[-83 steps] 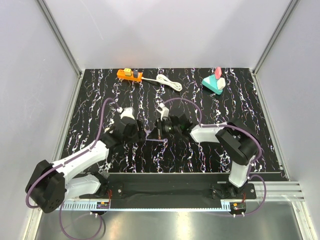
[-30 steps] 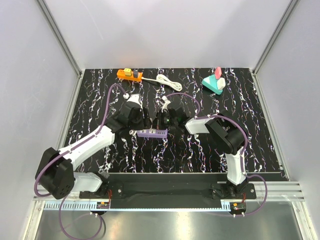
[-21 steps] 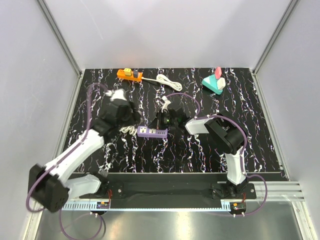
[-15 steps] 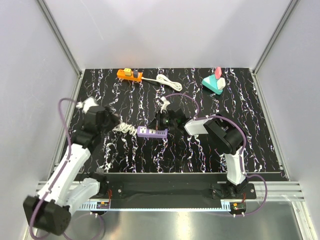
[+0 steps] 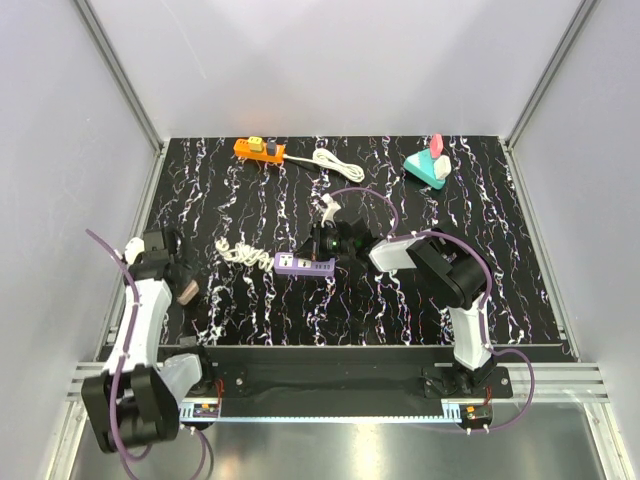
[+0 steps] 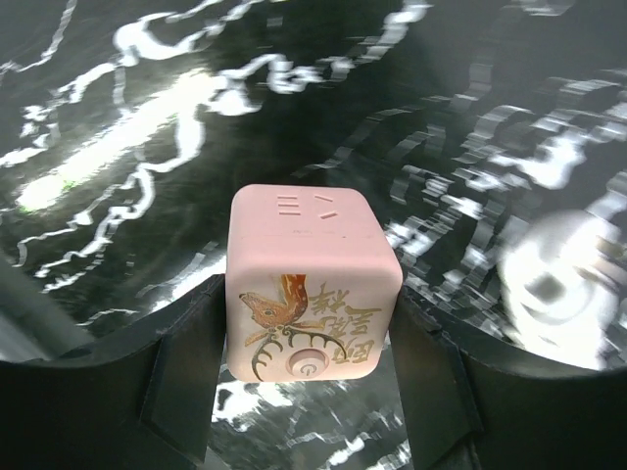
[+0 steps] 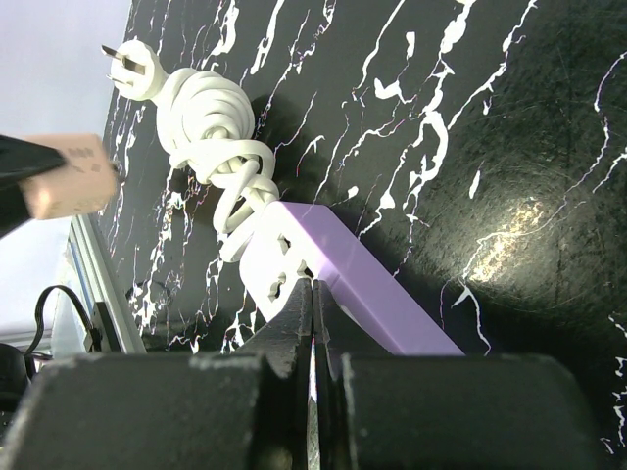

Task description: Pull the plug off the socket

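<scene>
Bench [image 5: 400, 310]: black, veined with white streaks, matte with a few glare spots.
Room: pale grey walls [image 5: 330, 60], aluminium corner posts [image 5: 120, 75].
Pink cube plug [image 6: 309, 284]: off the socket, at the bench's left edge.
Left gripper [image 6: 309, 323]: jaws clamped on the plug's two sides.
Purple socket strip [image 5: 304, 264]: mid-bench, its coiled white cord [image 5: 240, 252] trailing left.
Right gripper [image 7: 312, 294]: jaws together, tips against the strip.
Far edge: orange power strip [image 5: 259, 150], teal block [image 5: 428, 167].

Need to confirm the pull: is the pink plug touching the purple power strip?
Apart. Top view: pink plug in left tool, well clear of purple power strip.
</scene>
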You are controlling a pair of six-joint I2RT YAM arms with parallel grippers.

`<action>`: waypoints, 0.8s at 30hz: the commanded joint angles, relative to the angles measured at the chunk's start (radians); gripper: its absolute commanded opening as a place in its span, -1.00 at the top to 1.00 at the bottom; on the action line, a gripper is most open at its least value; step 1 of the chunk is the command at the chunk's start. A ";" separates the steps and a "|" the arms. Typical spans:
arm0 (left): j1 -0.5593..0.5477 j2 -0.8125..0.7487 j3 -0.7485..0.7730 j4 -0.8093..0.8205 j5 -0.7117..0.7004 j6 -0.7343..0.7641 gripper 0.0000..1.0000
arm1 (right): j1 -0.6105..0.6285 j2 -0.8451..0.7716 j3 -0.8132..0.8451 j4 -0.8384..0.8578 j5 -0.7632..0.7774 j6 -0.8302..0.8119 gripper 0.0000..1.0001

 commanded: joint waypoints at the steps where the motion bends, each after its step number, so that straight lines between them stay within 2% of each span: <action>1: 0.042 0.067 0.030 0.028 -0.051 0.009 1.00 | 0.020 0.041 -0.047 -0.142 0.051 -0.052 1.00; 6: 0.048 0.093 0.041 0.052 -0.120 0.033 1.00 | 0.022 0.034 -0.048 -0.138 0.045 -0.055 1.00; 8: 0.048 0.101 0.047 0.054 -0.134 0.037 0.91 | 0.022 0.037 -0.048 -0.133 0.038 -0.052 1.00; 13: 0.050 0.113 0.036 0.058 -0.137 0.010 0.20 | 0.020 0.042 -0.042 -0.125 0.020 -0.046 1.00; 15: 0.051 0.110 0.024 0.060 -0.136 -0.014 0.13 | 0.020 0.041 -0.042 -0.125 0.017 -0.046 1.00; 18: 0.053 0.091 0.016 0.063 -0.136 -0.039 -0.26 | 0.022 0.034 -0.044 -0.125 0.012 -0.045 1.00; 19: 0.054 0.087 0.015 0.061 -0.139 -0.042 -0.54 | 0.020 0.033 -0.045 -0.125 0.012 -0.045 1.00; 21: 0.053 0.080 0.021 0.061 -0.139 -0.039 -0.77 | 0.022 0.027 -0.048 -0.121 0.008 -0.043 1.00; 22: 0.053 0.080 0.025 0.063 -0.136 -0.037 -0.96 | 0.020 0.027 -0.048 -0.121 0.006 -0.042 1.00; 24: 0.054 0.081 0.037 0.057 -0.136 -0.028 -0.98 | 0.020 0.025 -0.048 -0.121 0.006 -0.043 1.00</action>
